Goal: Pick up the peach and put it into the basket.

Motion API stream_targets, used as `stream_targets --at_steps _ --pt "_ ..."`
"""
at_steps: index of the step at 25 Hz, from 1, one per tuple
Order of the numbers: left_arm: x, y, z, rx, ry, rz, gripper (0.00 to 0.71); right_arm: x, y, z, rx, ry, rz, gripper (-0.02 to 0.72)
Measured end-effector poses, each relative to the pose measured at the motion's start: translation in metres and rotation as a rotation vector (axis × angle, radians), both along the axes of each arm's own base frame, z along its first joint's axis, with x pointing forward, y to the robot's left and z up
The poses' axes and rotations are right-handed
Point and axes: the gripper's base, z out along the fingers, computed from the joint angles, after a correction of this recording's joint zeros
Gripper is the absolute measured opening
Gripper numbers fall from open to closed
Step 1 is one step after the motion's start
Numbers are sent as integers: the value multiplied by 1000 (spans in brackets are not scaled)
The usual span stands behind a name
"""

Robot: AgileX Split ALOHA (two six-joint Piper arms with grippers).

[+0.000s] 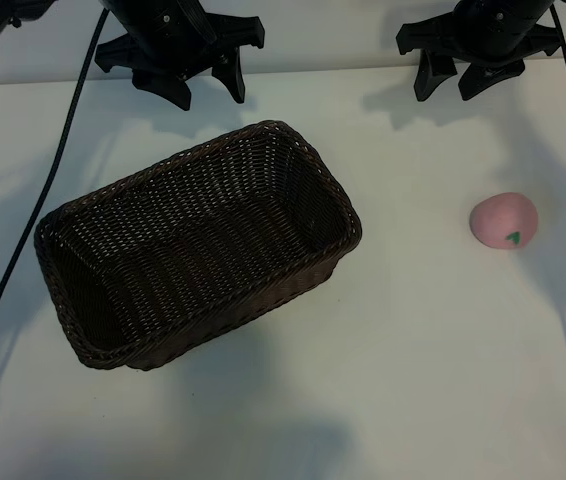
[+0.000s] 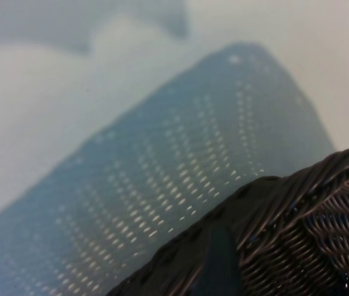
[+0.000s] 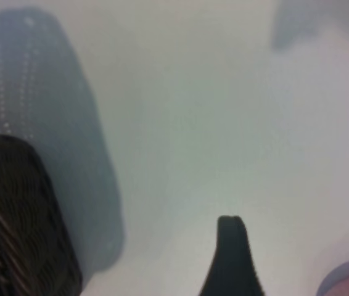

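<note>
Peach lies near right edge of table, well apart from basket at centre-left. Small, round, smooth toy: probably light, may roll; grasp across widest middle. Left gripper and right gripper hang at far edge, jaws spread, empty.

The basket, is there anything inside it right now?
Nothing shows inside the basket; its woven floor is bare. The peach sits outside on the table. The near wall hides a strip of floor.

A plain white table fills the view, evenly lit, with soft grey shadows.
</note>
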Motion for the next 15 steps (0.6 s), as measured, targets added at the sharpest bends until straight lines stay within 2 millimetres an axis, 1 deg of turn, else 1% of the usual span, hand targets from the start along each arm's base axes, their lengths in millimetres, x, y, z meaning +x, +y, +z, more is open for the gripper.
stream_targets --at_steps 15 --pt "0 0 0 0 0 0 598 1 0 0 2 -14 -4 525"
